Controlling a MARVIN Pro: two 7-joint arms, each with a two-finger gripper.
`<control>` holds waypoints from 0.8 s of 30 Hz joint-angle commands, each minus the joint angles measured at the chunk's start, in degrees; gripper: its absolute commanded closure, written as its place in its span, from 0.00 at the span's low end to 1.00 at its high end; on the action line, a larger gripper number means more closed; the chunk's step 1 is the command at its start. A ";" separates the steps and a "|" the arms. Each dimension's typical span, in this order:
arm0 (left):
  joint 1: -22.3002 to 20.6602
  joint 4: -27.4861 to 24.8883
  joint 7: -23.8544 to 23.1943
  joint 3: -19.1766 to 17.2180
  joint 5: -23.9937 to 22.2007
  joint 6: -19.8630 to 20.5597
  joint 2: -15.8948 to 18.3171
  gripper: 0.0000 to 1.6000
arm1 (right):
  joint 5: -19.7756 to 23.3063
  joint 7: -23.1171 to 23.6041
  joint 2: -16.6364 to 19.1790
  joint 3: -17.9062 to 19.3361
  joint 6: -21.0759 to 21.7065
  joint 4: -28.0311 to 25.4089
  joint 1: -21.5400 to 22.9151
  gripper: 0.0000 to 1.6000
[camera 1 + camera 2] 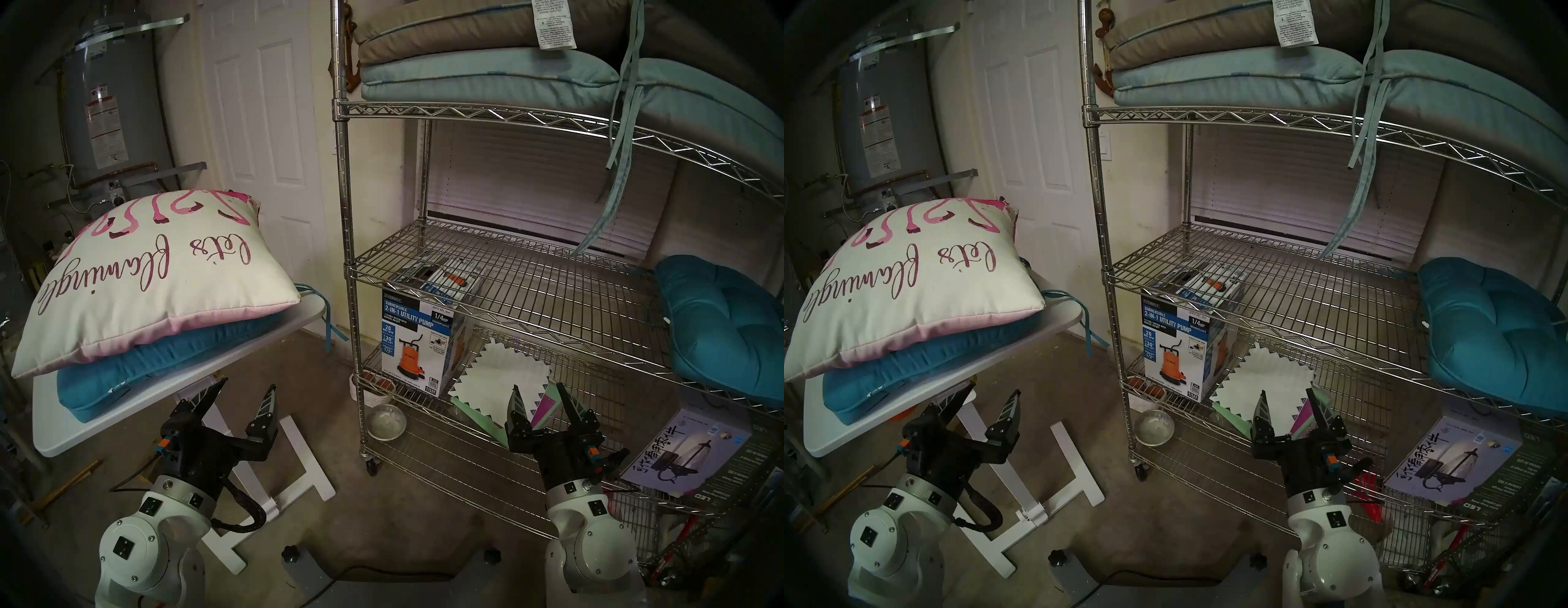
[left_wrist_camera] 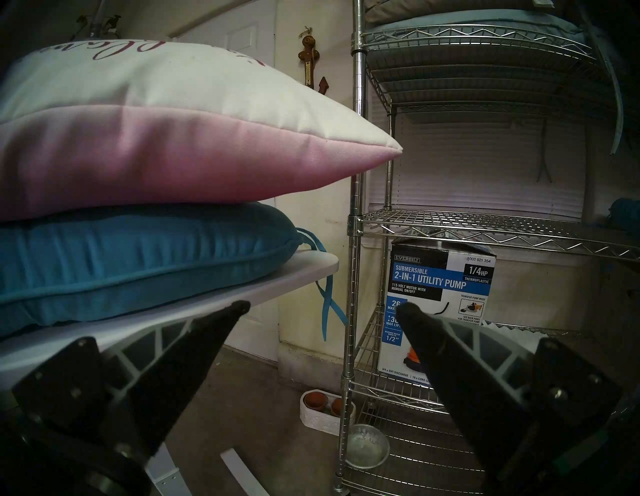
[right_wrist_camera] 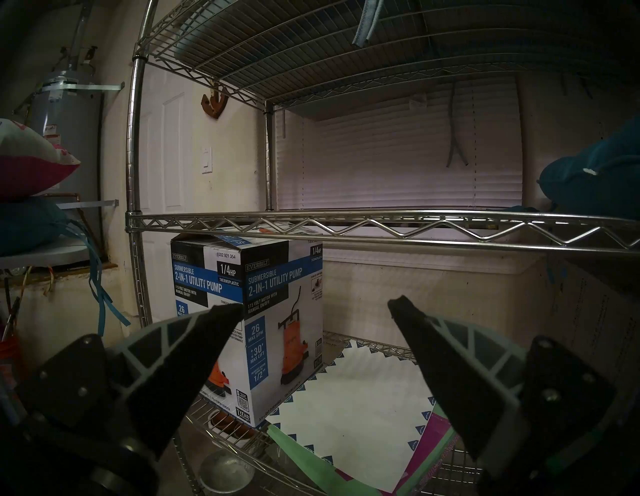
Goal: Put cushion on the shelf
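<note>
The cushion (image 1: pixel 144 280) (image 1: pixel 907 284) (image 2: pixel 166 138) (image 3: pixel 27 156), cream with pink lettering on top and pink underneath, lies on a teal seat cushion (image 1: pixel 161 361) on a small white tilted table (image 1: pixel 85 420) at the left. The chrome wire shelf (image 1: pixel 509 271) (image 1: pixel 1272 280) (image 2: pixel 485 225) (image 3: pixel 346 225) stands at the right; its middle tier is mostly bare. My left gripper (image 1: pixel 244 386) (image 1: pixel 992 392) (image 2: pixel 322 304) hangs open just below the table's front edge. My right gripper (image 1: pixel 539 388) (image 1: pixel 1286 392) (image 3: pixel 315 303) is open in front of the shelf's lower tier. Neither holds anything.
Another teal cushion (image 1: pixel 721 322) sits at the right of the middle tier. Grey and pale blue pads (image 1: pixel 488 63) fill the top tier, ties dangling. A pump box (image 1: pixel 420 335), papers (image 1: pixel 505 378) and a lamp box (image 1: pixel 687 454) lie lower. A metal bowl (image 1: pixel 386 420) sits on the bottom tier.
</note>
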 commanded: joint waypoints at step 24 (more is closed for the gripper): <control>11.51 -6.37 11.92 -0.41 32.49 -8.28 -0.41 0.00 | 0.00 0.04 0.02 0.01 -0.23 -0.94 0.15 0.00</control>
